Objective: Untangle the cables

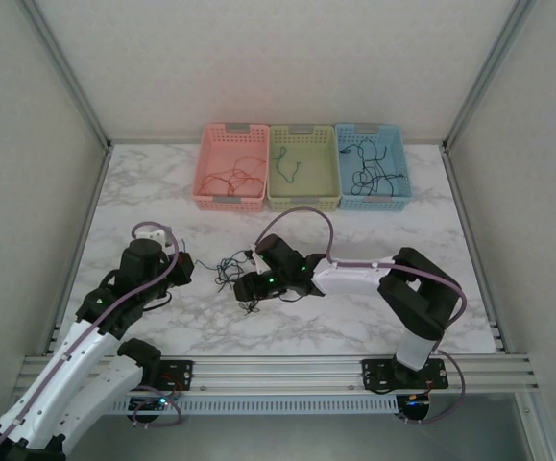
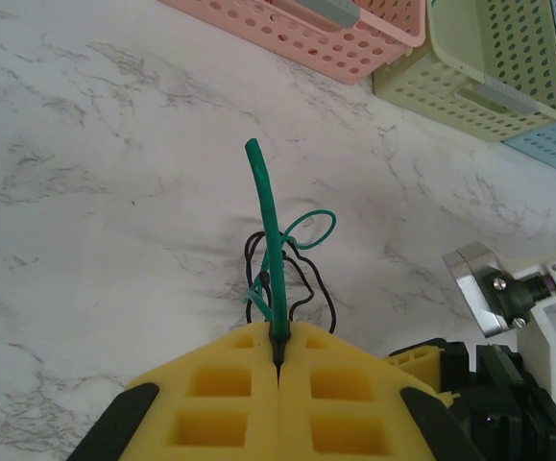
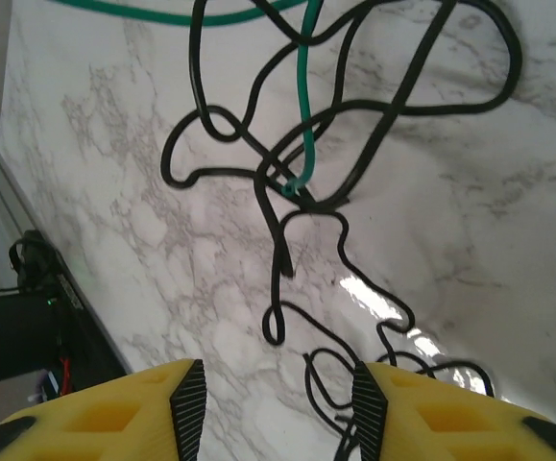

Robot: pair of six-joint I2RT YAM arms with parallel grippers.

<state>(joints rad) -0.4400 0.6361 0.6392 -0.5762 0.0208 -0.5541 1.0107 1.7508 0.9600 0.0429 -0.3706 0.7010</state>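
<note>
Left gripper (image 2: pixel 278 351): blocky yellow fingers pressed flat together, no gap. A stiff green cable (image 2: pixel 266 211) is pinched in the seam. It stands out toward 12 o'clock, slightly bowed, with a blunt cut end. Behind it, a thinner black cable (image 2: pixel 311 279) lies in loose loops.

Right gripper (image 3: pixel 278 413): yellow fingers with black ribbed pads (image 3: pixel 189 405), standing partly apart. A black strand curls through the gap close to the 3 o'clock pad. It is not clamped and nothing is held; cannot tell whether it touches the pad.

Cables (image 1: pixel 229 272): a small tangle mid-table. The left gripper is at its 9 o'clock, the right gripper at its 4 o'clock. The strands are thin, round and glossy, with irregular loops and kinks.

Table (image 1: pixel 374 240): smooth white marble pattern with grey veins.

Far edge, 12 o'clock: three rectangular perforated plastic baskets in a row, sides touching.
- Pink basket (image 1: pixel 210 202), at the 9 o'clock end: red wires (image 1: pixel 239 178).
- Green basket (image 1: pixel 287 204), in the middle: one dark wire (image 1: pixel 285 168).
- Blue basket (image 1: pixel 398 202), at the 3 o'clock end: black wires (image 1: pixel 369 175).
</note>
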